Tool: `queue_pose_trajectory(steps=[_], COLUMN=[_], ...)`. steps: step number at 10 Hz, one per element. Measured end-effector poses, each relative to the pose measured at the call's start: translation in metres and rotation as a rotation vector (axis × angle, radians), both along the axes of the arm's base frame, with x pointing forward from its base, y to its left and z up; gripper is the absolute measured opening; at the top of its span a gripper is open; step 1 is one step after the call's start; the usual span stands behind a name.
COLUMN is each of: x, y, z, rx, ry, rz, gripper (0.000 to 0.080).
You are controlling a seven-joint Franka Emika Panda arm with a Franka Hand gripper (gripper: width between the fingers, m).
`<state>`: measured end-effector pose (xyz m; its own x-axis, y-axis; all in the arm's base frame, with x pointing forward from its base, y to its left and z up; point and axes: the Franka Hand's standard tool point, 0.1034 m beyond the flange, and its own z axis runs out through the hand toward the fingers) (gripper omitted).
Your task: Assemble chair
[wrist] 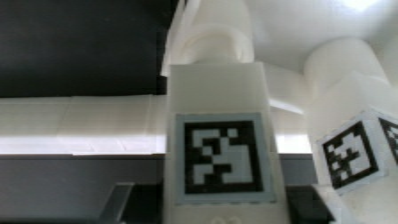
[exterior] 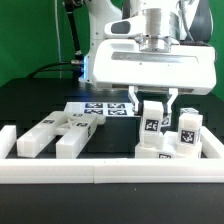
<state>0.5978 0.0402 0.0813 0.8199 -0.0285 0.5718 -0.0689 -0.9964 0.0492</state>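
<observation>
**Chair build: gripper clamped on an upright bar**

Exterior view first: the gripper is at a narrowish width, jaws pressed on either side of the top of a white bar. The bar stands upright, tag toward the camera, just behind the front border rail. A second tagged piece stands just beside it on the exterior view's right. More loose parts lie off to the left, with the marker board behind them.

Wrist view: the bar fills the middle with the tagged piece close alongside.
</observation>
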Motion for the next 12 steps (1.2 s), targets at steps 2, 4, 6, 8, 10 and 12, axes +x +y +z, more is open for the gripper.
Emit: queue_pose_trajectory(steps=[2, 4, 6, 8, 10, 12], x=[-0.0011, -0.0007, 0.0009, 0.0012, 0.0014, 0.0001], y=[0.0009, 0.0015, 0.0068, 0.0058, 0.0057, 0.0058], z=[-0.0004, -0.0004, -0.0001, 0.0000, 0.0000, -0.0023], rx=[-0.003, 0.003, 0.001, 0.003, 0.004, 0.005], ry=[-0.031, -0.027, -0.011, -0.005, -0.003, 0.008], rz=[-0.013, -0.046, -0.072, -0.075, -0.075, -0.076], gripper=[0.0291, 0.0291, 0.0291, 0.0291, 0.0291, 0.0386])
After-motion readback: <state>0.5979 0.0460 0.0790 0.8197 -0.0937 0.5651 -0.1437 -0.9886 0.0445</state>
